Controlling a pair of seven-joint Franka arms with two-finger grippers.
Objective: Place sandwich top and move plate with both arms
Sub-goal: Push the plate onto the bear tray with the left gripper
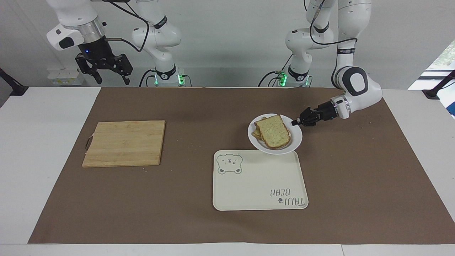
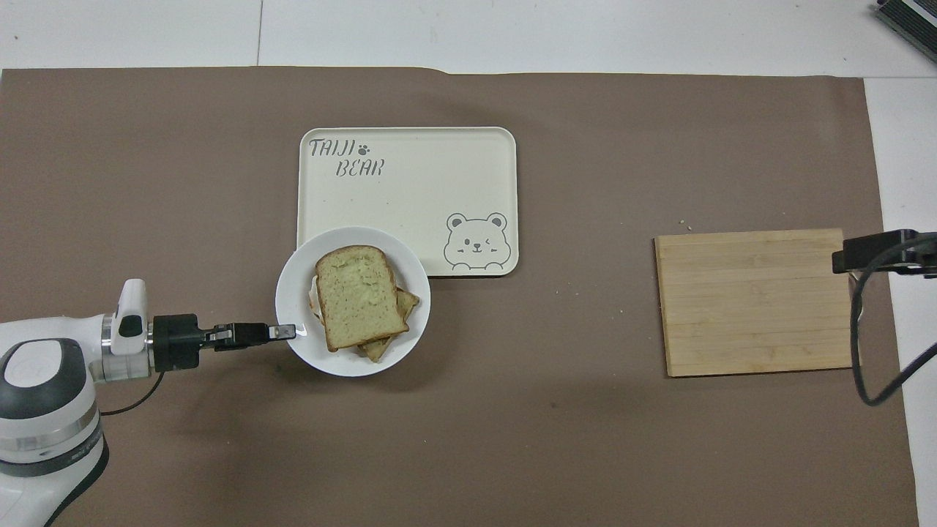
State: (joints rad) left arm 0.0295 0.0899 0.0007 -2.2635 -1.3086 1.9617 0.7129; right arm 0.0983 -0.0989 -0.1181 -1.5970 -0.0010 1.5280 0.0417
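The sandwich top lies on the stacked sandwich on the small white plate. My left gripper is shut on the plate's rim at the side toward the left arm's end. It holds the plate raised over the edge of the tray nearest the robots. In the overhead view the left gripper pinches the plate beside the sandwich top. The lower slices are mostly hidden under it. My right gripper is open and empty, and waits high over the right arm's end of the table.
A cream bear tray lies on the brown mat, and also shows in the overhead view. A wooden cutting board lies toward the right arm's end, seen from above too. Crumbs dot the mat.
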